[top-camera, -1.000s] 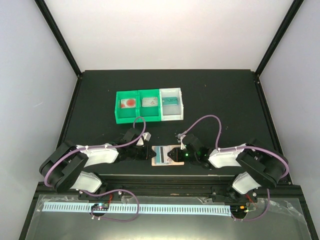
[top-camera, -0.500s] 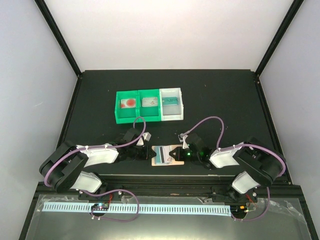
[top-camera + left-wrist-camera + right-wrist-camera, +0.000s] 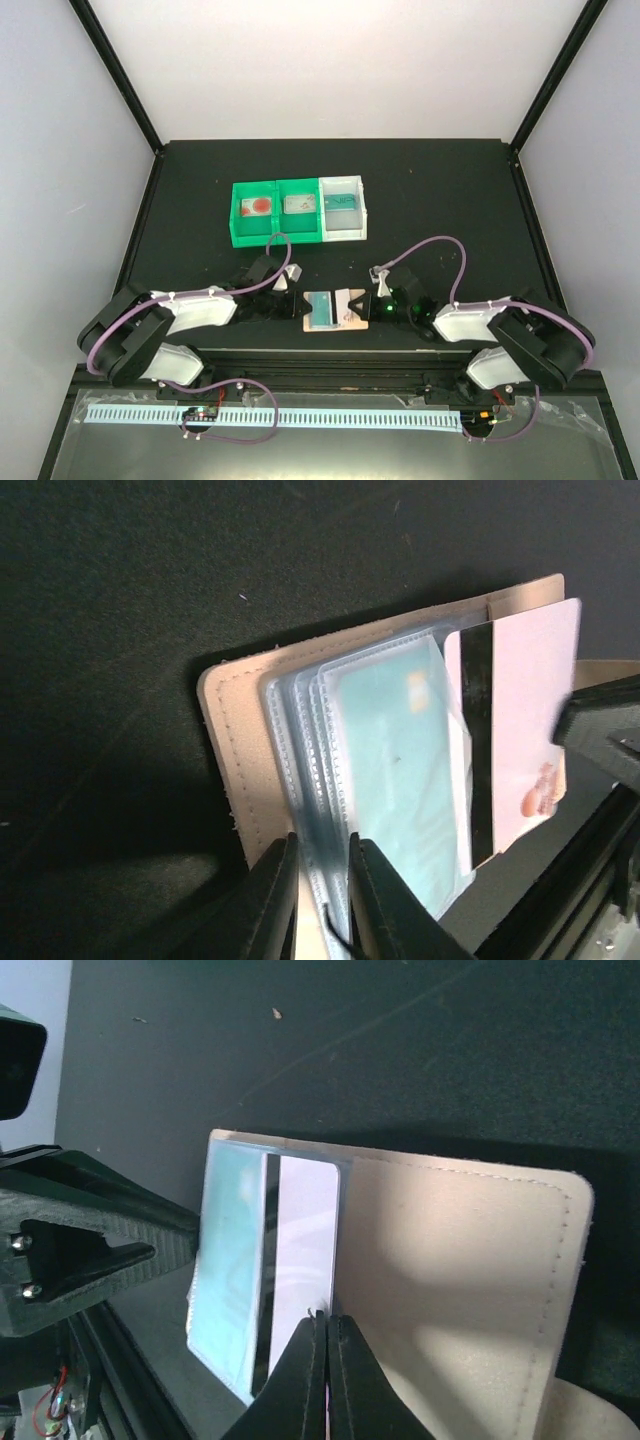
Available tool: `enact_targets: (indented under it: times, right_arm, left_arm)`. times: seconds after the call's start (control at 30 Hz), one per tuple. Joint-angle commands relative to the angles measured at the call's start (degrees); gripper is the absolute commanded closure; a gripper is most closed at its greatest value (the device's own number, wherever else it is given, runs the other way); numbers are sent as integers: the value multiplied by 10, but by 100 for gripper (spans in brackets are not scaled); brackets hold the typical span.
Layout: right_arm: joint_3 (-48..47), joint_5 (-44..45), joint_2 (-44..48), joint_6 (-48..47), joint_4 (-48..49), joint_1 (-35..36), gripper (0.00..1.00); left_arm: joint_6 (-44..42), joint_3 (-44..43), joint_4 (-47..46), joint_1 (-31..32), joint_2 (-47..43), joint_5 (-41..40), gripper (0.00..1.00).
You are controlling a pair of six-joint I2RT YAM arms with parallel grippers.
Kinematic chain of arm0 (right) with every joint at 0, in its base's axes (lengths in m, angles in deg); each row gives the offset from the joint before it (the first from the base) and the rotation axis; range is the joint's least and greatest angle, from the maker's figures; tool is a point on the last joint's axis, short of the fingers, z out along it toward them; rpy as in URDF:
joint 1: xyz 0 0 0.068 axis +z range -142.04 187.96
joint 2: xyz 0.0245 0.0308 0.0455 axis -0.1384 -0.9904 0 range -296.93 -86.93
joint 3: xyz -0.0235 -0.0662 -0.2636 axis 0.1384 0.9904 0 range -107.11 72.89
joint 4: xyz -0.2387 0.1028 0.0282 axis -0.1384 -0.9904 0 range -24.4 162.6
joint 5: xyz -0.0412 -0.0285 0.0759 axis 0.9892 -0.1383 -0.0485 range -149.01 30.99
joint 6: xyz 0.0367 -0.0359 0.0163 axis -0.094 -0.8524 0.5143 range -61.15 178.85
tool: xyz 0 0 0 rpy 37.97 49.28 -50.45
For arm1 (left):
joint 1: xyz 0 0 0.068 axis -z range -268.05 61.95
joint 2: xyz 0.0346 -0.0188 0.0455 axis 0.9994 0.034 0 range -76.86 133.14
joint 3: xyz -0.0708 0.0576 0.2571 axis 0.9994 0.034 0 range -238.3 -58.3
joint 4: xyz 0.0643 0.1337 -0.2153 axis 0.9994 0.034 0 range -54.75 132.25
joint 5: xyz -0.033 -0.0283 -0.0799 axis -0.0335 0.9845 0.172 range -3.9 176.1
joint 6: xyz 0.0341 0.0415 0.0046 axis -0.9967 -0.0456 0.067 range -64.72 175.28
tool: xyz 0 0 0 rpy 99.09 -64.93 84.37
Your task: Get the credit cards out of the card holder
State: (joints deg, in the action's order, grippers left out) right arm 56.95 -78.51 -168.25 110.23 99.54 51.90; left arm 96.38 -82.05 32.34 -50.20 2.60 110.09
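The right arm (image 3: 520, 335) has drawn back toward its own side since a second ago, and the right gripper (image 3: 325, 1355), which then stood partly open over the card holder (image 3: 460, 1290), is now clamped shut on the near edge of a pale striped card (image 3: 525, 700). That card has slid sideways with it and lies largely over the tan right flap, though its black-striped edge still overlaps the sleeve stack. By my reading the first extraction is under way but not finished, with a little more pull to the right needed to free it. The left gripper (image 3: 322, 858) has barely altered: its fingers rest slightly apart on the card holder at the near edge of the clear sleeves (image 3: 300, 740), anchoring it on the black table (image 3: 200, 180) just ahead of the front rail. A teal card (image 3: 395, 780) is still seated in the top sleeve, so at least one more remains to come out. Farther back, well apart, the green-and-white bin tray (image 3: 255, 238) holds a card-like piece in each compartment, too small to read. Nothing blocks the pull path; the likelier trouble is the sleeves dragging along if the left gripper slips, and the left fingers sit very near the teal card's lower corner.
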Motion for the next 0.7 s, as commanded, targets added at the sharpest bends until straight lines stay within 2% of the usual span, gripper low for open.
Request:
enact_targets:
  times: [0.0,0.13,0.27,0.37,0.43,0.5,0.6,0.67]
  right_arm:
    - [-1,10,42,-19,-51,-5,99]
    - [-11,23,86,-43,-100,-5,99]
    - [-31,27,130,-83,-149,-5,99]
    - [-37,8,150,-130,-141,-5,99]
    - [-42,0,157,-155,-130,-4,99]
    - [-52,2,164,-183,-129,1,99]
    - [-46,6,184,-238,-92,15,99]
    - [-24,0,201,-258,-35,19,99]
  left_arm:
    - [-5,-18,51,-2,-28,-23,79]
    - [-17,-51,103,-2,-56,-30,71]
    - [-25,-99,155,-2,-94,-23,57]
    - [-22,-125,174,-2,-126,-13,44]
    - [-9,-141,187,-3,-146,-9,38]
    - [16,-150,197,-4,-162,-3,32]
    - [102,-147,191,-10,-181,18,31]
    - [176,-124,138,-11,-193,65,31]
